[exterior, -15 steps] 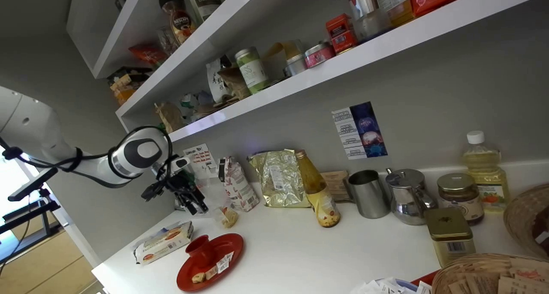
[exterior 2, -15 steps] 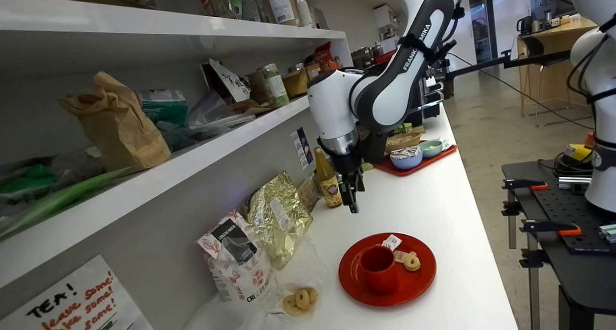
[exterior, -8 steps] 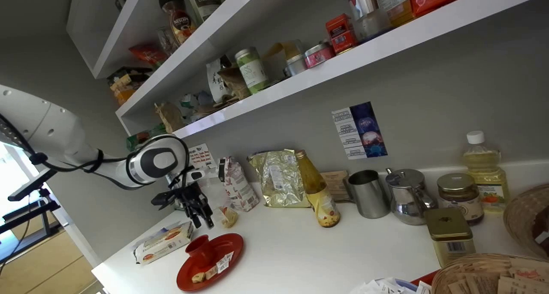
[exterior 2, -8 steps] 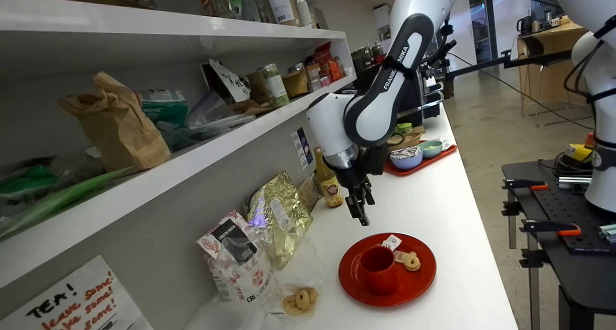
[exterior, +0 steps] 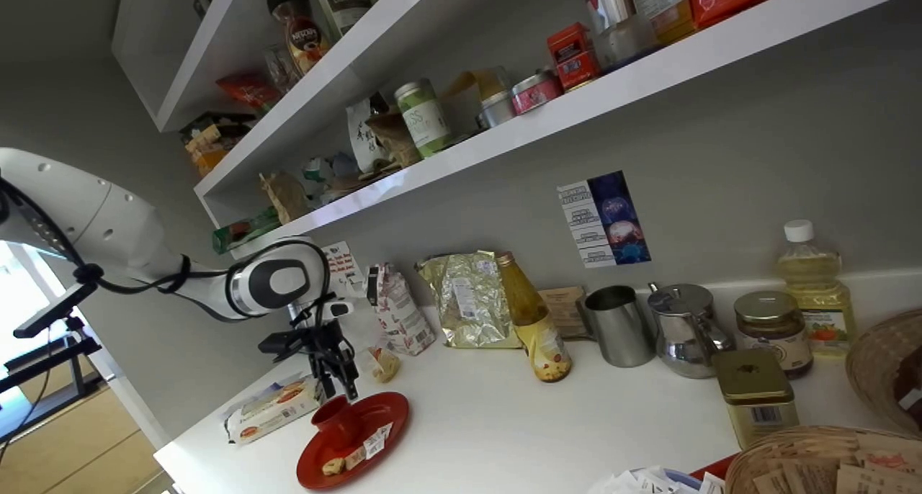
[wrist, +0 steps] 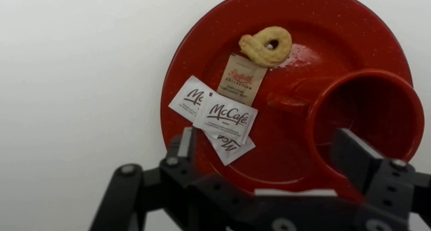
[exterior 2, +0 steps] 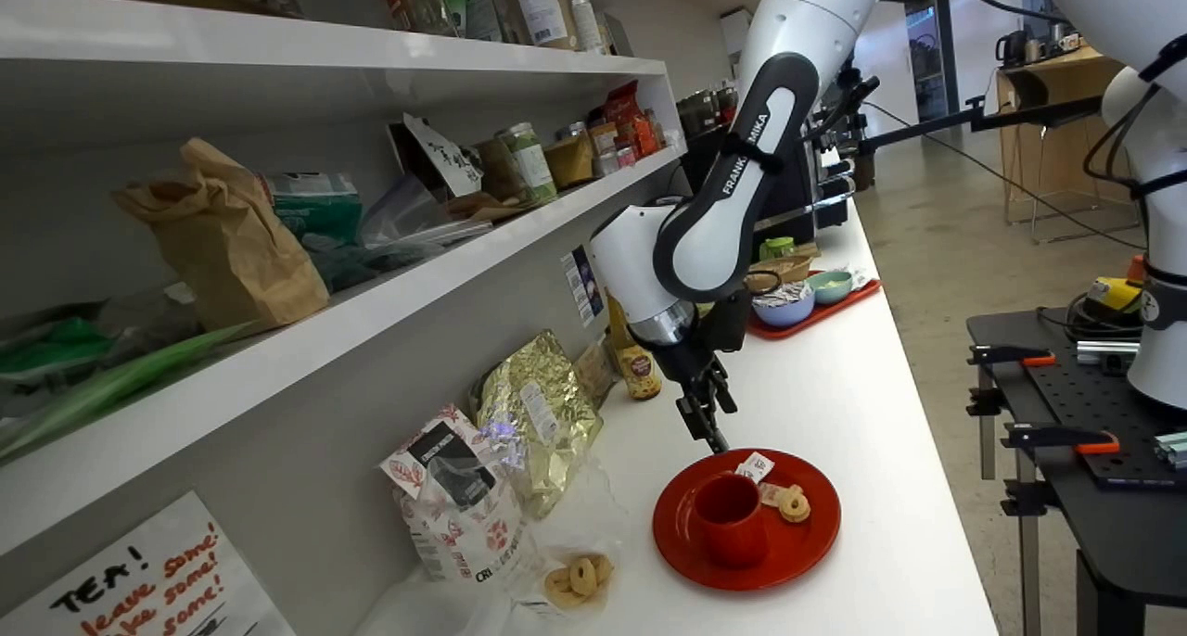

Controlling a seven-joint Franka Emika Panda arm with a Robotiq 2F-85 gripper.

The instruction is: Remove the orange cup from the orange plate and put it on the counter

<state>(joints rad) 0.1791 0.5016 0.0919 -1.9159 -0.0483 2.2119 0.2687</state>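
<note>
The orange cup, a red-orange mug (exterior: 338, 425) with a handle, stands upright on the orange plate (exterior: 392, 407), a round glossy red plate. Cup (exterior 2: 731, 525) and plate (exterior 2: 807, 562) also show in the other exterior picture, on the white counter (exterior 2: 881, 488). My gripper (exterior: 340, 392) is open and empty, above the plate's edge near the cup; it also shows in an exterior view (exterior 2: 723, 430). In the wrist view my gripper (wrist: 267, 136) has its fingers wide apart. The right finger overlaps the cup (wrist: 367, 106) in the picture; the left is over the plate's rim (wrist: 208, 32).
On the plate lie a ring biscuit (wrist: 269, 47) and several sugar packets (wrist: 225, 118). Near the wall stand a gold foil bag (exterior: 468, 299), a bottle (exterior: 536, 321), a flour bag (exterior: 400, 310) and a biscuit bag (exterior 2: 577, 580). A pack (exterior: 277, 407) lies beside the plate. Shelves (exterior: 504, 127) hang above.
My gripper has moved down and closer to the plate and cup, and stays open. The cup and plate have not moved.
</note>
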